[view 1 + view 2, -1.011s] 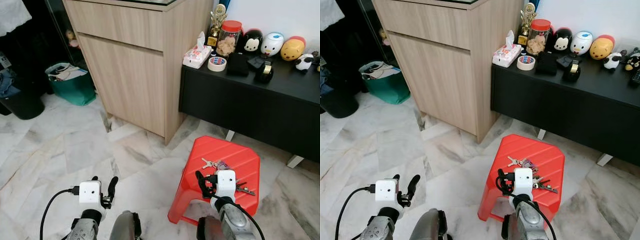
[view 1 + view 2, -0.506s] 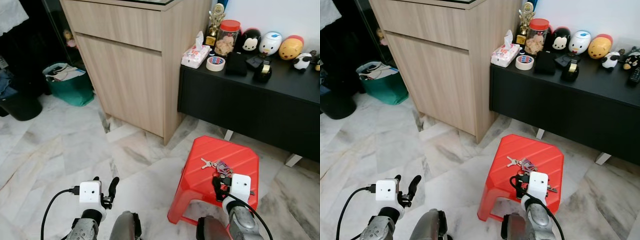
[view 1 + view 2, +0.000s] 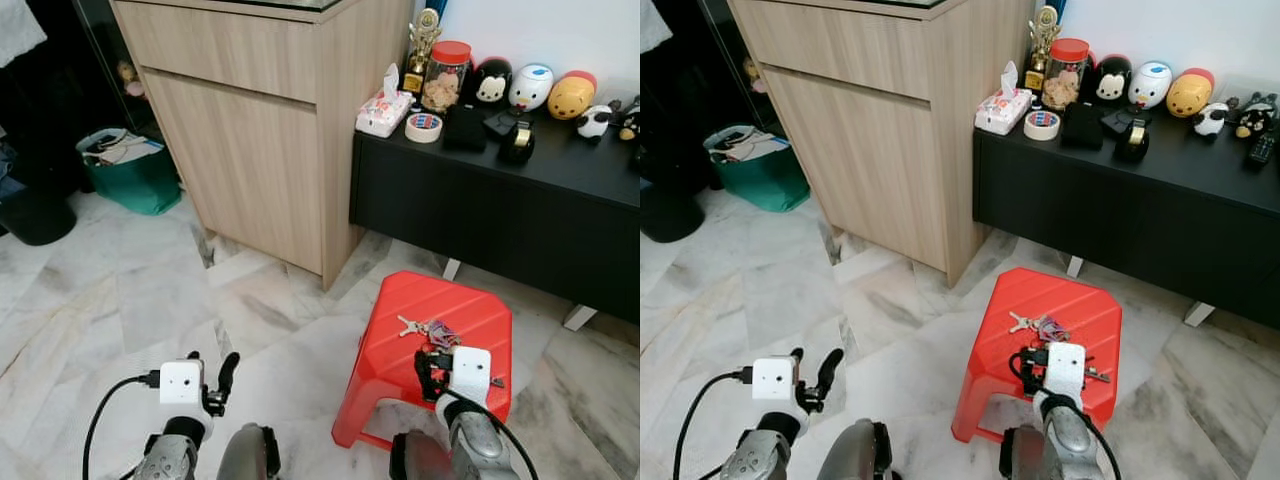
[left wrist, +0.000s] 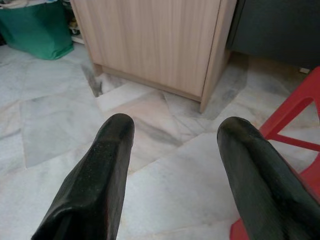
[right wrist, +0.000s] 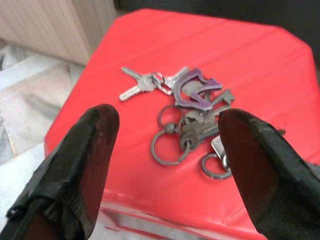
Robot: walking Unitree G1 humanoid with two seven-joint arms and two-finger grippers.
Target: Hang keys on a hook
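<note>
We have barely begun: the keys [image 5: 187,112] lie ungrasped on the stool [image 3: 470,310], our right gripper [image 5: 165,145] spread wide at their 6 o'clock. Left gripper [image 4: 175,165] open, idle. Grasp and hanging remain.

red stool [image 3: 470,315]; silver keys [image 5: 187,107]

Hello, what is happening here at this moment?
The robot stands before a red stool on which a bunch of keys lies. Its right gripper hangs open just above the keys, one finger on each side, not yet touching them. The left gripper is open too, idle over the marble floor. Nothing has been picked up. No hook can be seen.
</note>
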